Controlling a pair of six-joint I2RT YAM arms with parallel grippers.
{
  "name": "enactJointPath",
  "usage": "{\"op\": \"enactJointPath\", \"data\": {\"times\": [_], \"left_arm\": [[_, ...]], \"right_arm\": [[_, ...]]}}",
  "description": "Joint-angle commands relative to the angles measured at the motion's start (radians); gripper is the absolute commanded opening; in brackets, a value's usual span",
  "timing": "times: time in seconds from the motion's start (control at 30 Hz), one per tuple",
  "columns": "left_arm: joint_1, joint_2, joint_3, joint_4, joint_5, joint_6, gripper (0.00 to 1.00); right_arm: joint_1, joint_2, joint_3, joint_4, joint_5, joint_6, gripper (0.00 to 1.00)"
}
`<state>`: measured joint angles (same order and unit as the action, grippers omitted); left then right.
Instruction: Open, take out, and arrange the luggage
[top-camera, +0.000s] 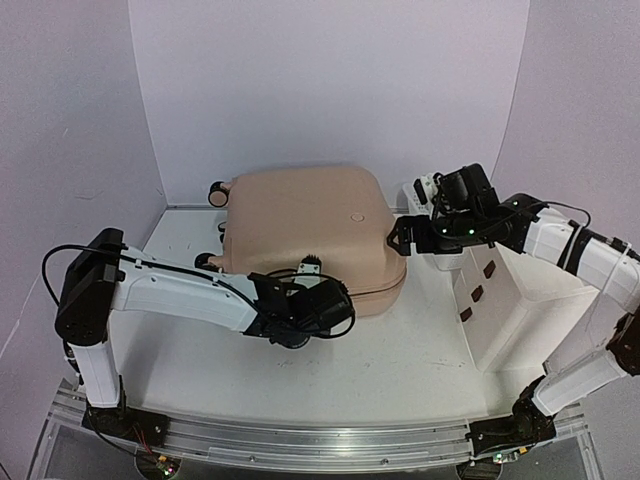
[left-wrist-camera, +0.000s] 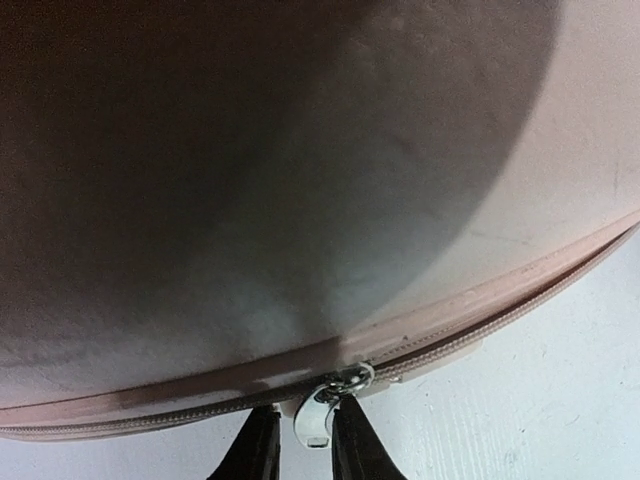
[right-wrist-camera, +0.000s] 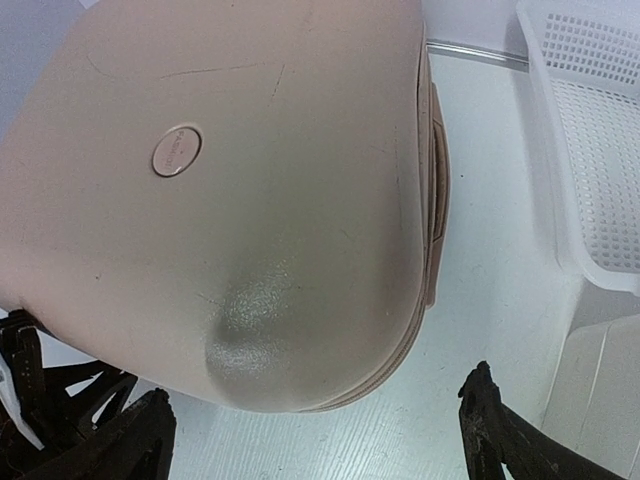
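Left end effector (left-wrist-camera: 305, 428) narrowed about the zipper pull (left-wrist-camera: 318, 410), contact unclear, ready to unzip the luggage (top-camera: 300, 220); right end effector (right-wrist-camera: 300, 435) hovers spread wide over its corner.

Both arms: white link shells, black joint housings. Left arm (top-camera: 180, 290): big black shoulder block, with a thin black cable looping off it and along the link. Right arm (top-camera: 560, 240): same build, green LEDs (top-camera: 468, 231) lit at the wrist, black cable over the forearm. Black base plates (top-camera: 115, 418) on a ribbed aluminium rail (top-camera: 300, 440). Left fingers (left-wrist-camera: 262, 450): black, smooth, tapered. Right fingers (right-wrist-camera: 500, 440): black, truss-ribbed, jagged edges.
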<state>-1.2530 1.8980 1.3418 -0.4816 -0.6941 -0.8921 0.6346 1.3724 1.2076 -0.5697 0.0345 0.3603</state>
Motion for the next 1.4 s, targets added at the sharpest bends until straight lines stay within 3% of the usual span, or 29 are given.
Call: {"op": "enactJointPath", "data": {"times": [0.0, 0.2, 0.6, 0.97, 1.17, 1.23, 1.37], "left_arm": [[0.032, -0.045, 0.001, 0.038, -0.065, 0.0, 0.12], [0.037, -0.076, -0.032, 0.04, -0.049, -0.003, 0.0], [0.064, -0.262, -0.244, 0.117, 0.009, 0.054, 0.0], [0.158, -0.569, -0.542, -0.043, -0.017, -0.003, 0.0], [0.206, -0.731, -0.616, -0.086, 0.061, 0.12, 0.0], [0.207, -0.83, -0.611, -0.065, 0.205, 0.236, 0.06], [0.21, -1.005, -0.619, -0.017, 0.453, 0.373, 0.48]], "right_arm": [[-0.001, -0.045, -0.011, 0.041, 0.011, -0.001, 0.98], [-0.001, -0.041, -0.015, 0.041, 0.017, -0.006, 0.98], [-0.001, -0.033, -0.02, 0.041, 0.044, -0.017, 0.98], [-0.001, -0.024, -0.007, 0.028, 0.087, -0.059, 0.98], [-0.001, -0.026, 0.008, -0.014, 0.065, -0.095, 0.98], [0.0, -0.034, 0.006, -0.032, 0.02, -0.099, 0.98], [0.017, -0.064, 0.012, -0.088, -0.025, -0.1, 0.98]]}}
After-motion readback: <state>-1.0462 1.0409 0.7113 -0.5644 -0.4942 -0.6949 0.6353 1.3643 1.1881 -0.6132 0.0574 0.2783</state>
